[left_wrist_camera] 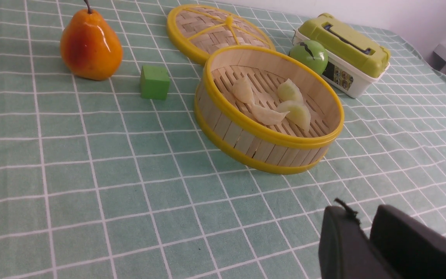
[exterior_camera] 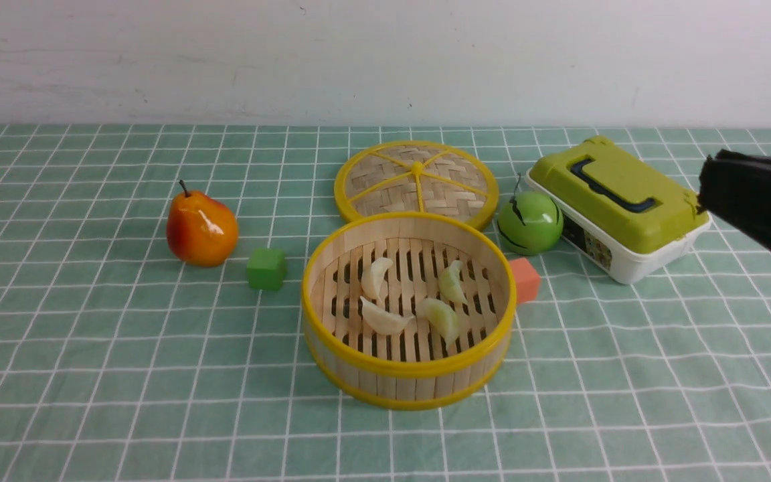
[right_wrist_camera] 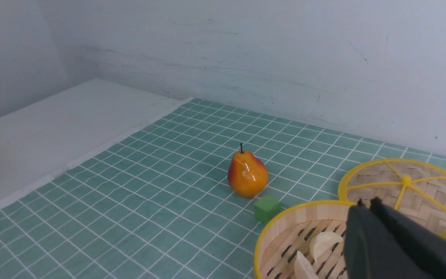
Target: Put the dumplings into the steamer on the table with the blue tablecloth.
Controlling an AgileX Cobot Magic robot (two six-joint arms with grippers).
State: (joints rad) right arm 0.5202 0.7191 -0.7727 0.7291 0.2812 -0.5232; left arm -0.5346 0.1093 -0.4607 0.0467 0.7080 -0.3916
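Note:
The steamer (exterior_camera: 405,367) stands mid-table on the blue tablecloth (exterior_camera: 124,355), and several pale dumplings (exterior_camera: 384,318) lie on its slatted floor. They also show inside the steamer (left_wrist_camera: 261,131) in the left wrist view. My right gripper (exterior_camera: 703,181) hovers at the right edge of the front view, above the box and right of the steamer, shut and empty. In its own view the right gripper (right_wrist_camera: 366,201) hangs over the steamer's far rim (right_wrist_camera: 285,217). My left gripper (left_wrist_camera: 362,213) is well above bare cloth, short of the steamer, its fingertips a little apart, holding nothing.
The flat woven lid (exterior_camera: 416,181) lies just behind the steamer. An orange pear (exterior_camera: 201,229) and a green cube (exterior_camera: 266,269) sit to its left. A green apple (exterior_camera: 530,222), an orange block (exterior_camera: 526,280) and a green-lidded white box (exterior_camera: 616,204) sit to its right.

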